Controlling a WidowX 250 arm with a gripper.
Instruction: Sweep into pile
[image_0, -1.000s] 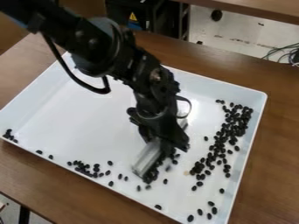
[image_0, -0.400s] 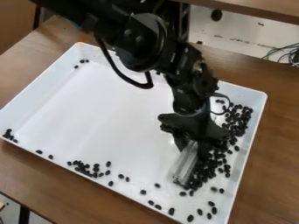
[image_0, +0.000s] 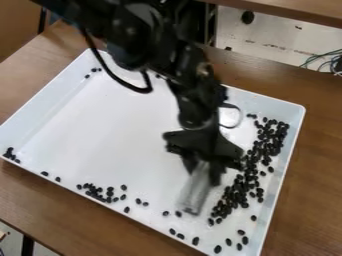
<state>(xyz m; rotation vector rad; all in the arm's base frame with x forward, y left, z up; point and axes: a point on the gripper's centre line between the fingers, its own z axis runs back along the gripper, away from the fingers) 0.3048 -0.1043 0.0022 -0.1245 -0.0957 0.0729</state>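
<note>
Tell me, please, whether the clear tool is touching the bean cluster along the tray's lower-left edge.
Apart: the camera view shows white tray between the clear tool and the bean cluster.

White tray (image_0: 100, 130) on brown wooden table (image_0: 314, 175)

Beyond a brown table (image_0: 317, 150), a pale surface (image_0: 260, 37) is being crossed by thin cables (image_0: 322, 56) and bordered by a wooden board (image_0: 294, 8).

Free room mid-left over the tray (image_0: 100, 135), arm (image_0: 190, 95), tool (image_0: 204, 172) and bean pile (image_0: 232, 196) blocking its right
</note>
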